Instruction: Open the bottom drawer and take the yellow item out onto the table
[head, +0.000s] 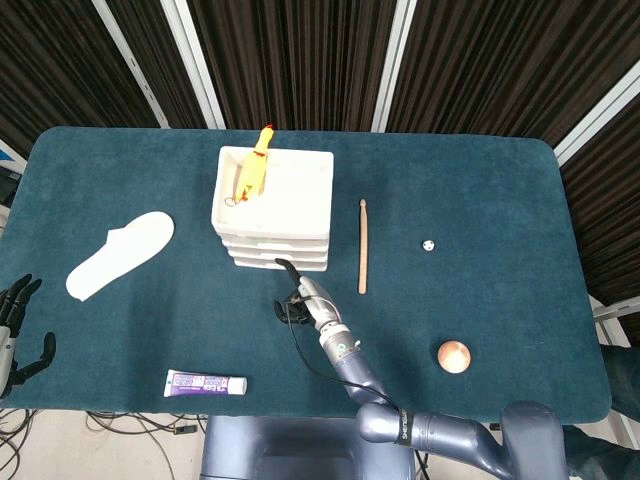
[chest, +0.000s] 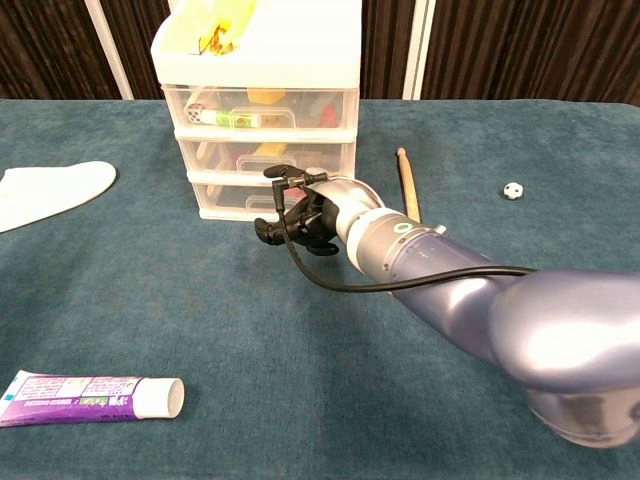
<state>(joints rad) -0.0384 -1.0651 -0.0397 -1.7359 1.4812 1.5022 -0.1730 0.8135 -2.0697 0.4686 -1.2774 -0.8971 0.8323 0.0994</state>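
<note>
A white drawer unit (head: 272, 205) with three clear drawers stands at the table's middle back, all drawers closed. A yellow rubber chicken (head: 255, 170) lies on its top. The bottom drawer (chest: 235, 200) shows pinkish items; its right part is hidden by my right hand (chest: 300, 210). That hand hovers right at the bottom drawer's front, thumb raised and fingers half curled, holding nothing; I cannot tell if it touches the handle. From above, the right hand (head: 300, 297) sits just below the unit. My left hand (head: 15, 325) hovers with spread fingers at the table's front left edge.
A white sock (head: 120, 254) lies to the left, and a purple toothpaste tube (head: 205, 383) at the front. A wooden drumstick (head: 363, 245) lies right of the unit. Further right are a small white ball (head: 428, 244) and a copper-brown ball (head: 454, 356).
</note>
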